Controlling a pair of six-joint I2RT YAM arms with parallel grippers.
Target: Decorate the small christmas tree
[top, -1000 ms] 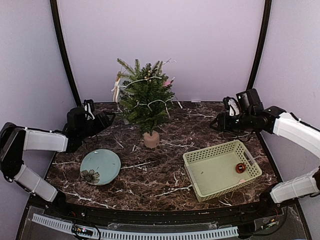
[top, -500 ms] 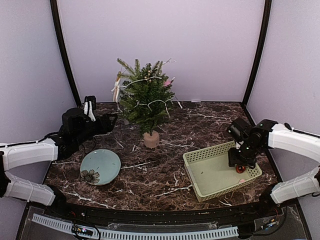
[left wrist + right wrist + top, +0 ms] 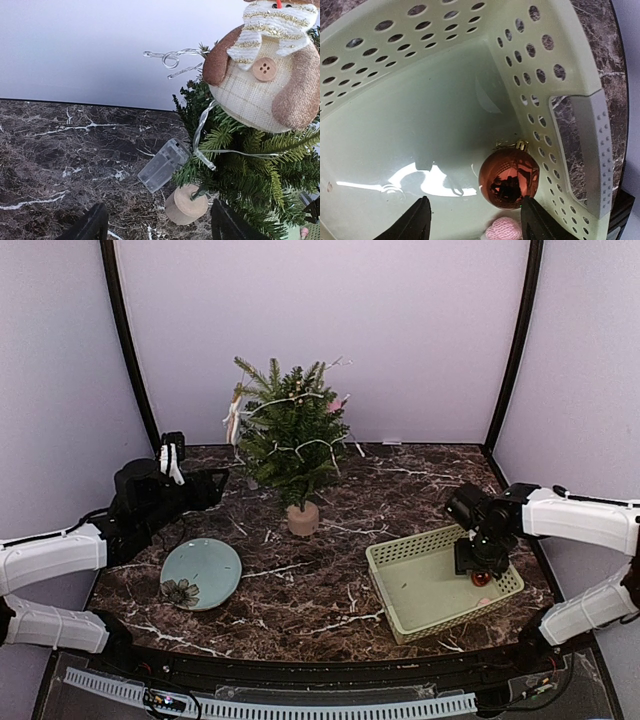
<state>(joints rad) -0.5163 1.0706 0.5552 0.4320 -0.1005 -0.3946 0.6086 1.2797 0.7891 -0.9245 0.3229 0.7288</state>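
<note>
Small christmas tree (image 3: 290, 440) stands just ahead and right of the left gripper (image 3: 218, 480), whose fingers are spread and empty. Right gripper (image 3: 476, 220), also spread, hangs over the red ball (image 3: 509, 179) in the basket (image 3: 580, 100). The ball lies just beside the wall, so closing fingers could jam there or squirt it away.

The small christmas tree (image 3: 290, 440) stands upright in its beige pot (image 3: 303, 519), light-strung, apparently bearing a few ornaments (image 3: 233, 420).

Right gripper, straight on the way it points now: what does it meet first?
Likely the red bauble on the basket floor, just ahead of the open right gripper, though depth is unclear.
</note>
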